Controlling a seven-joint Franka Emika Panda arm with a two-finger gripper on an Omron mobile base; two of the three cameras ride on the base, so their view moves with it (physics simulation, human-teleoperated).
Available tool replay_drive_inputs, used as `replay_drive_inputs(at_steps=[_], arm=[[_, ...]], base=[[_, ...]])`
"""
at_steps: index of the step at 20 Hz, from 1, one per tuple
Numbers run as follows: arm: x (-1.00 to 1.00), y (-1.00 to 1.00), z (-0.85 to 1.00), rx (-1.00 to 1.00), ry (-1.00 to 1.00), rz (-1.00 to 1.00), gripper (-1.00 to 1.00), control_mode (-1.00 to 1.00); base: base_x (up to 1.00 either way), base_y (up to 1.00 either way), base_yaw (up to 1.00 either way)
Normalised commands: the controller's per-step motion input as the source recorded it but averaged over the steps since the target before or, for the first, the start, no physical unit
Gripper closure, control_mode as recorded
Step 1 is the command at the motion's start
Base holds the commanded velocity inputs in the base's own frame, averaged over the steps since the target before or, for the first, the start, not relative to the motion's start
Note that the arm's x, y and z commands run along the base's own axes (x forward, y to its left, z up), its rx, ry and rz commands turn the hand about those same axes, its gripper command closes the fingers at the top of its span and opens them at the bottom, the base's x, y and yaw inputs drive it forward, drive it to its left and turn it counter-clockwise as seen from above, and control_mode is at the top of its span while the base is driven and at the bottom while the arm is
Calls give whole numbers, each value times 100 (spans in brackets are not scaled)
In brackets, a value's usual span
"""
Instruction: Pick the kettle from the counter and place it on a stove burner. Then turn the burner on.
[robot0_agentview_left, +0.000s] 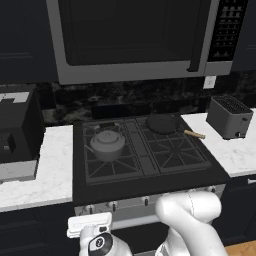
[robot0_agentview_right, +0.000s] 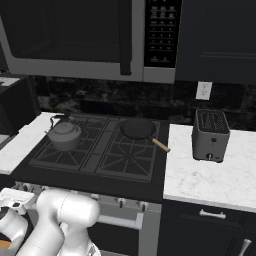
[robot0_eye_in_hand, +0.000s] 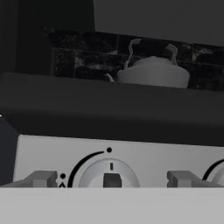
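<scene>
Hand view looks straight at the stove's front panel: a round knob (robot0_eye_in_hand: 111, 177) sits centred just beyond the pincer (robot0_eye_in_hand: 112, 180), whose two grey fingertips (robot0_eye_in_hand: 41, 178) stand wide apart on either side of it, holding nothing. The knob's pointer stands upright at its off mark. Above the panel edge the kettle (robot0_eye_in_hand: 151, 70) is already seated on the stove burner (robot0_agentview_left: 107, 150), the near-left grate of the cooktop, left of the skillet (robot0_agentview_left: 162, 123) and off the white table (robot0_agentview_left: 47, 170).

So the step in hand, by my judgement, is turning the burner on. To do it well, advance squarely until both fingertips flank the knob's raised bar, keeping it centred between them, then close firmly before any twist. Rotate about the knob's own axis, following the arc printed around its left side, without dragging sideways. A shallow or off-centre grip would likely slip. Check that this knob belongs to the kettle's burner; another knob (robot0_eye_in_hand: 216, 175) shows to its right
</scene>
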Motion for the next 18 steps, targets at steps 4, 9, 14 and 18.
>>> replay_drive_inputs(at_steps=[4, 9, 14, 18], arm=[[11, 0, -26, 0, 0, 0, -100, -100], [2, 0, -5, 0, 0, 0, -100, -100], [0, 0, 0, 0, 0, 0, 100, -100], [9, 0, 0, 0, 7, 0, 100, -100]], base=[[0, 0, 0], [0, 0, 0], [0, 0, 0], [0, 0, 0]])
